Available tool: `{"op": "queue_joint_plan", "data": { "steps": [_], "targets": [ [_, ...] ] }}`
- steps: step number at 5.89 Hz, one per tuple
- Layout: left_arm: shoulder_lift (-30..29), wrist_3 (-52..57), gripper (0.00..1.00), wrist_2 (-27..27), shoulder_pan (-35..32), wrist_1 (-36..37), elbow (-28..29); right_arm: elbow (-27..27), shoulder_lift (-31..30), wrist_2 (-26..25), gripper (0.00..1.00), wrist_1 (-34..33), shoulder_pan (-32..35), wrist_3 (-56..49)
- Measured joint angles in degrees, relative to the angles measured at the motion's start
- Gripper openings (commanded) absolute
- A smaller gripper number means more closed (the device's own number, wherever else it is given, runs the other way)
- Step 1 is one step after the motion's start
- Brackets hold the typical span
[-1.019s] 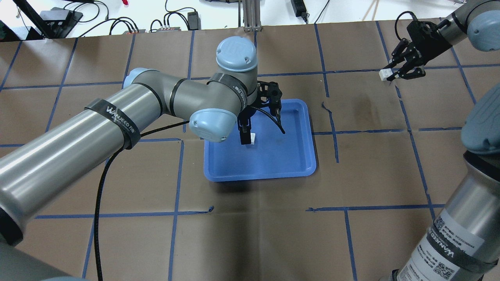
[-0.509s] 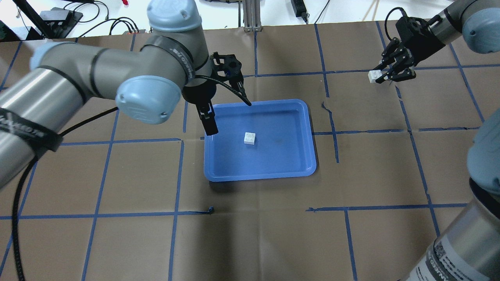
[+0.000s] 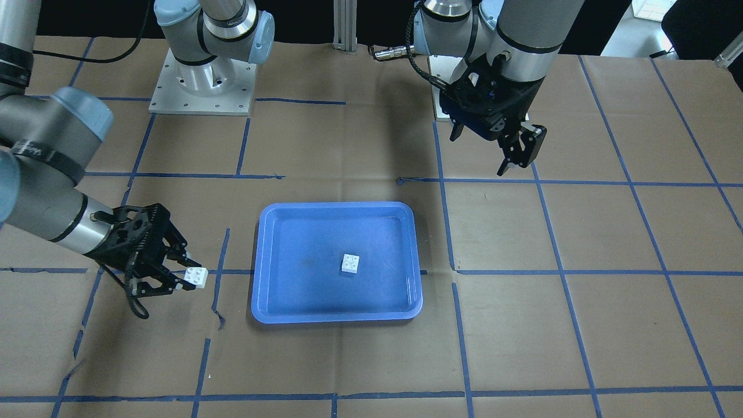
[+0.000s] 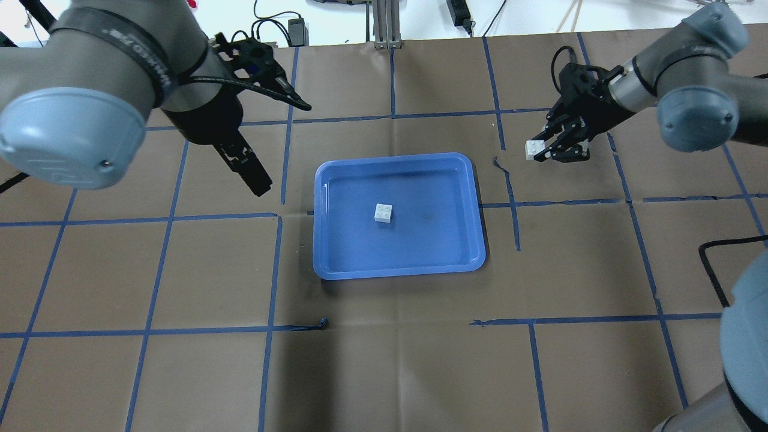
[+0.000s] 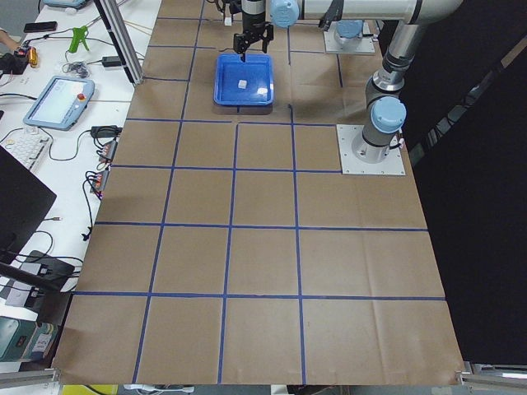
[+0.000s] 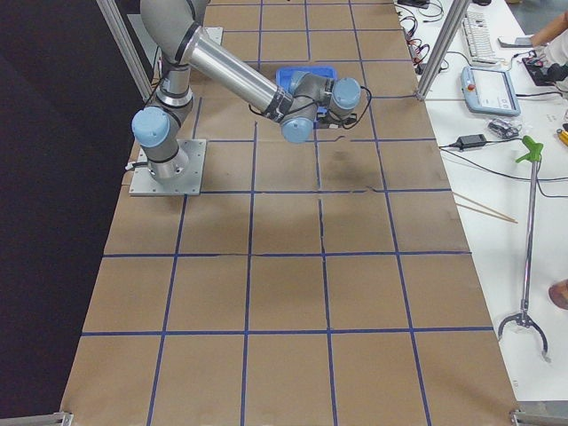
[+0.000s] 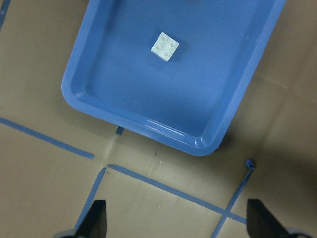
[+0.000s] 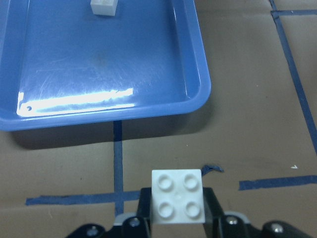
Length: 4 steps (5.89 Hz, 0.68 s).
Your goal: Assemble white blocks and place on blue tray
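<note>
The blue tray [image 4: 432, 240] lies mid-table. One white block [image 4: 383, 212] sits studs-up on its floor, seen also in the front view [image 3: 350, 263] and the left wrist view [image 7: 165, 46]. My left gripper [image 4: 282, 147] is open and empty, raised above the table to the left of the tray; it also shows in the front view [image 3: 477, 154]. My right gripper [image 4: 540, 149] is shut on the second white block [image 4: 533, 149], held above the table to the right of the tray's far corner. The right wrist view shows that block [image 8: 177, 196] studs-up between the fingers, just outside the tray's rim [image 8: 200, 94].
Brown paper with a grid of blue tape lines [image 4: 510, 198] covers the table. Cables and power bricks [image 4: 294, 27] lie beyond the far edge. The arm bases [image 3: 200, 81] stand at the robot's side.
My left gripper has let go of its block on the tray, risen and swung away to the left. My right gripper has moved toward the tray, carrying its block.
</note>
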Motion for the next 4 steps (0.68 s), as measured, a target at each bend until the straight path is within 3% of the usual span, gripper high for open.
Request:
{"op": "queue_joint_plan", "data": {
  "steps": [2,4],
  "targets": [
    [1.6,-18.0,0.99,-0.1,1.5,-0.4,-0.1,4.9,-0.1,-0.2,0.34,-12.6,7.4,12.6],
    [3.4,-29.5,0.99,0.1,1.9,-0.9,-0.7,5.9,0.2,-0.3,0.34,-18.1,13.8,18.3]
  ]
}}
